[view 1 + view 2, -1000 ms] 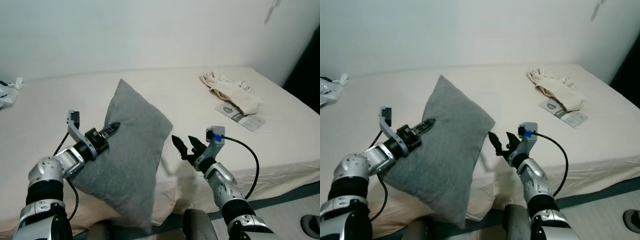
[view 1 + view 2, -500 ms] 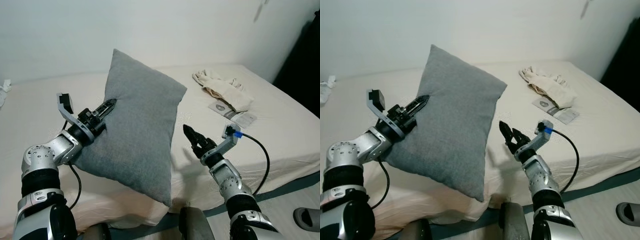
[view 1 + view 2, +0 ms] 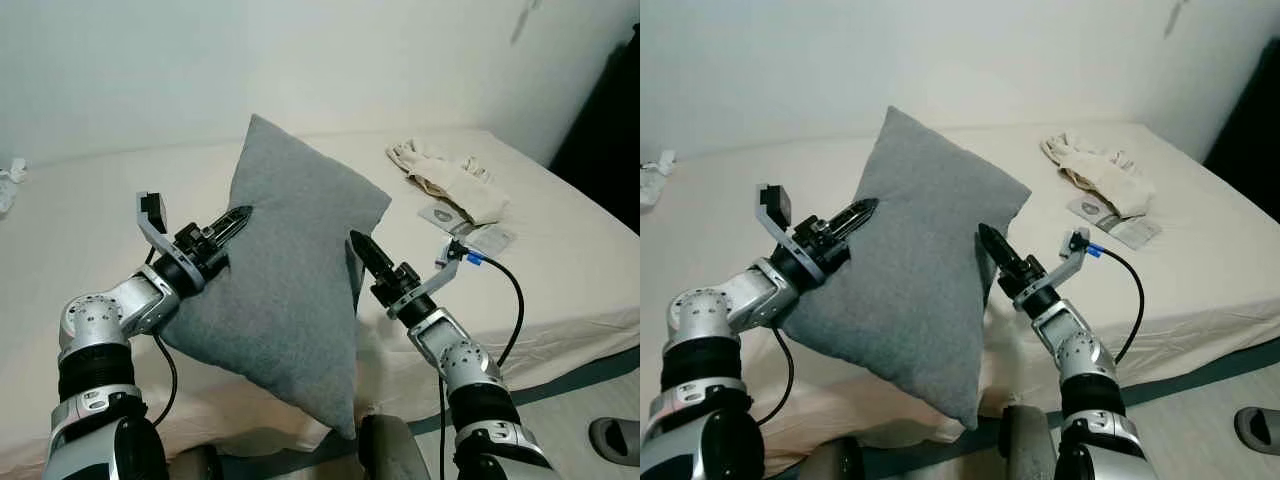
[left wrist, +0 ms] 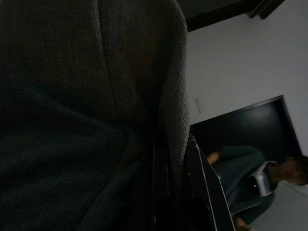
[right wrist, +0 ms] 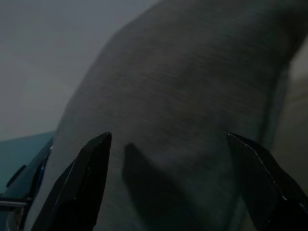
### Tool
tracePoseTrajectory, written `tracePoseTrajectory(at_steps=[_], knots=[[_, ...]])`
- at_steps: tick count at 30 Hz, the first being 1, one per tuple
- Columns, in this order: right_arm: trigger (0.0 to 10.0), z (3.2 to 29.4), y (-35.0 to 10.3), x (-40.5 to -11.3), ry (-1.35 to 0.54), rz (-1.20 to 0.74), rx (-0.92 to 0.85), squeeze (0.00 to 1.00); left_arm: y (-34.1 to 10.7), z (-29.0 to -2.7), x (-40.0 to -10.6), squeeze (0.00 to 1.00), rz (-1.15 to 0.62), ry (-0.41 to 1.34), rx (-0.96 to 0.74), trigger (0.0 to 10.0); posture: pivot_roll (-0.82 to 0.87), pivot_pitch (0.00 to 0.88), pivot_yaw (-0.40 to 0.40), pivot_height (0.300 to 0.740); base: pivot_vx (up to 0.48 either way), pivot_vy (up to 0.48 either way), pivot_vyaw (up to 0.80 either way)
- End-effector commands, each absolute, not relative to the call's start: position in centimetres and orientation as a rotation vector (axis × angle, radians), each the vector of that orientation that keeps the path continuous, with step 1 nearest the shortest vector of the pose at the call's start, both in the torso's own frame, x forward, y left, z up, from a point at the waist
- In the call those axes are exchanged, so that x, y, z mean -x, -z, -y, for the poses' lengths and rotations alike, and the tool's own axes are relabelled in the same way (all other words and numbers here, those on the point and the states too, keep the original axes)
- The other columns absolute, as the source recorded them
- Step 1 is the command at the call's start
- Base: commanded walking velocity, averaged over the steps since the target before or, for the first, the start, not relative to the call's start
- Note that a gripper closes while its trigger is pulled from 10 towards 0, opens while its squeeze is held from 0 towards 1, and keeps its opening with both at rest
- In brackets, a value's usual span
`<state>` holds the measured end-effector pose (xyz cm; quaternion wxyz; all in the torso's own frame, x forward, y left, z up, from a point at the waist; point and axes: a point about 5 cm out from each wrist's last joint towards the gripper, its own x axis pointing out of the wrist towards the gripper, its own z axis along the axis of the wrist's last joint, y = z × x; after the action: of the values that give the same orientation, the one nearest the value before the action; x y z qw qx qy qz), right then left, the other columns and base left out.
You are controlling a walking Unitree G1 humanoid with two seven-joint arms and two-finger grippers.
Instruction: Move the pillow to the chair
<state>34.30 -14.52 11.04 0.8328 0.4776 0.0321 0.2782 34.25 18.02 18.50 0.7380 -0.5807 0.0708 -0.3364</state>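
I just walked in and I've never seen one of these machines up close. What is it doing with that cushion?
The robot stands at the bed holding a grey pillow up off the mattress. Its left gripper is pinched shut on the pillow's left edge. Its right gripper is open, its fingers spread right against the pillow's right side without clamping it. A bundle of pale cloth and a leaflet lie further back on the bed.

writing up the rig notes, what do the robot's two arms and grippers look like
Both arms are silver, jointed metal segments with dark bands at the joints, and a black cable loops along each. The left gripper has long, tapered black fingers and a grey bracket with a small dark module standing off the wrist. The right gripper has the same black fingers; its wrist bracket carries a small blue part where the cable plugs in.
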Motion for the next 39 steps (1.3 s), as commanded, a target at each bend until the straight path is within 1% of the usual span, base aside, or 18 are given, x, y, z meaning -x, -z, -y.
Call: tracePoseTrajectory(at_steps=[1, 3, 5, 10, 14, 17, 20, 24, 25, 26, 30, 35, 36, 37, 38, 39], knots=[[10.0, 15.2, -10.2, -33.7, -0.553, -0.097, -1.051, 0.00, -20.7, -18.4, -34.3, 0.00, -0.047, 0.802, 1.317, 0.0, -0.03, 0.040, -0.051, 0.551, 0.000, 0.000, 0.00], [10.0, 15.4, -10.1, -33.6, -0.546, -0.100, -1.055, 0.00, -20.9, -18.5, -34.3, 0.00, -0.043, 0.803, 1.320, 0.0, -0.03, 0.040, -0.051, 0.551, 0.000, 0.000, 0.00], [10.0, 16.4, -9.5, -33.4, -0.486, -0.095, -1.099, 0.00, -21.3, -18.5, -34.2, 0.00, -0.044, 0.826, 1.320, 0.0, -0.03, 0.039, -0.046, 0.551, 0.000, 0.000, 0.00], [10.0, 17.6, -9.2, -33.6, -0.431, -0.076, -1.151, 0.00, -21.3, -18.0, -33.9, 0.00, -0.085, 0.860, 1.306, 0.0, -0.02, 0.036, -0.041, 0.551, 0.000, 0.000, 0.00], [10.0, 17.8, -9.6, -33.9, -0.444, -0.058, -1.183, 0.00, -21.3, -17.5, -33.7, 0.00, -0.105, 0.880, 1.309, 0.0, -0.02, 0.034, -0.041, 0.551, 0.000, 0.000, 0.00], [10.0, 17.1, -10.4, -34.2, -0.526, -0.059, -1.232, 0.00, -20.5, -16.0, -33.2, 0.00, -0.165, 0.913, 1.329, 0.0, -0.02, 0.029, -0.041, 0.551, 0.000, 0.000, 0.00], [10.0, 16.8, -10.5, -34.2, -0.542, -0.064, -1.242, 0.00, -20.2, -15.6, -33.0, 0.00, -0.182, 0.919, 1.332, 0.0, -0.02, 0.029, -0.041, 0.551, 0.000, 0.000, 0.00], [10.0, 15.6, -10.7, -34.3, -0.612, -0.098, -1.248, 0.00, -19.3, -13.9, -32.4, 0.00, -0.236, 0.939, 1.346, 0.0, -0.01, 0.021, -0.049, 0.551, 0.000, 0.000, 0.00], [10.0, 15.6, -10.7, -34.3, -0.612, -0.098, -1.248, 0.00, -19.3, -13.9, -32.4, 0.00, -0.236, 0.939, 1.346, 0.0, -0.01, 0.021, -0.049, 0.551, 0.000, 0.000, 0.00], [10.0, 14.9, -11.0, -34.3, -0.663, -0.108, -1.237, 0.00, -19.0, -13.6, -32.2, 0.00, -0.247, 0.938, 1.351, 0.0, -0.01, 0.018, -0.054, 0.551, 0.000, 0.000, 0.00], [10.0, 14.4, -11.3, -34.3, -0.698, -0.110, -1.220, 0.00, -18.9, -13.5, -32.2, 0.00, -0.249, 0.933, 1.353, 0.0, -0.01, 0.019, -0.054, 0.551, 0.000, 0.000, 0.00], [10.0, 13.8, -11.8, -34.2, -0.750, -0.102, -1.164, 0.00, -18.7, -13.6, -32.2, 0.00, -0.253, 0.887, 1.314, 0.0, -0.01, 0.018, -0.053, 0.551, 0.000, 0.000, 0.00], [1.1, 13.7, -12.0, -34.2, -0.749, -0.092, -1.121, 0.00, -18.3, -13.5, -32.2, 0.00, -0.272, 0.857, 1.240, 0.0, -0.01, 0.019, -0.051, 0.551, 0.000, 0.000, 0.00], [1.1, 13.7, -12.0, -34.2, -0.749, -0.092, -1.121, 0.00, -18.3, -13.5, -32.2, 0.00, -0.272, 0.857, 1.240, 0.0, -0.01, 0.019, -0.051, 0.551, 0.000, 0.000, 0.00], [0.0, 13.6, -12.0, -34.2, -0.738, -0.079, -1.092, 0.00, -18.2, -13.3, -32.1, 0.00, -0.283, 0.854, 1.212, 0.0, -0.02, 0.019, -0.048, 0.551, 0.000, 0.000, 0.00], [0.0, 13.7, -12.0, -34.3, -0.720, -0.069, -1.061, 0.00, -18.0, -13.2, -31.9, 0.00, -0.290, 0.849, 1.182, 0.0, -0.02, 0.020, -0.047, 0.551, 0.000, 0.000, 0.00]])
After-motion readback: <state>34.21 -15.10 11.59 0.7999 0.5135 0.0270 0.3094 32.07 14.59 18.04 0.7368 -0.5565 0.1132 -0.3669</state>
